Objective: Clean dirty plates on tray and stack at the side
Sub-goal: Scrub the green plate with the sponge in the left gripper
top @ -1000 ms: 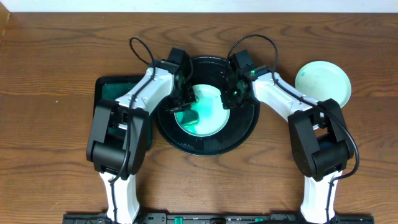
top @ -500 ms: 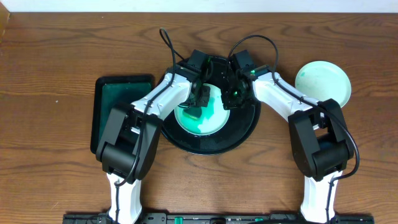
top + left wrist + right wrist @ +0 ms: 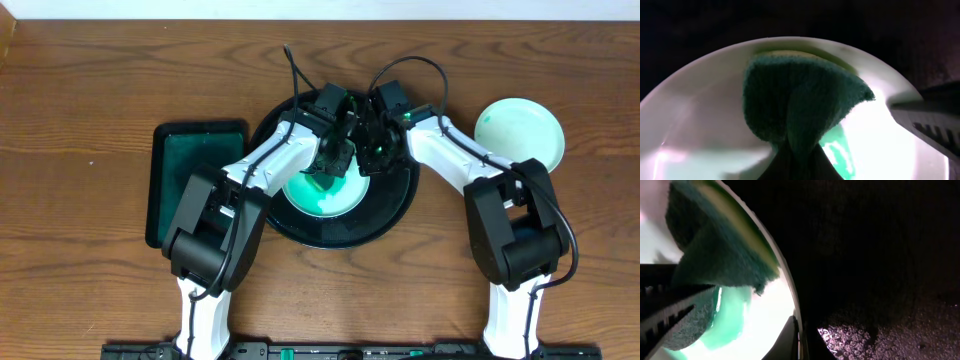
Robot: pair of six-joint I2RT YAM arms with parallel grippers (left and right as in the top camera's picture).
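A white plate (image 3: 325,203) with a green smear (image 3: 838,150) lies in the black tray (image 3: 392,222). My left gripper (image 3: 330,165) is shut on a dark green sponge (image 3: 800,95) and presses it onto the far part of the plate (image 3: 700,115). My right gripper (image 3: 373,155) is shut on the plate's right rim (image 3: 796,305), its fingers (image 3: 799,341) on either side of the edge. The sponge (image 3: 715,245) nearly touches the right gripper. A light turquoise plate (image 3: 518,132) sits on the table at the right. A third plate is not in view.
A dark green rectangular tray (image 3: 195,180) lies left of the black tray. Both arms meet over the tray's far half. The wooden table's far edge runs along the top of the overhead view.
My left gripper has carried the sponge right and away across the plate, from its left side to beside the right gripper. The right gripper and the plate have not moved.
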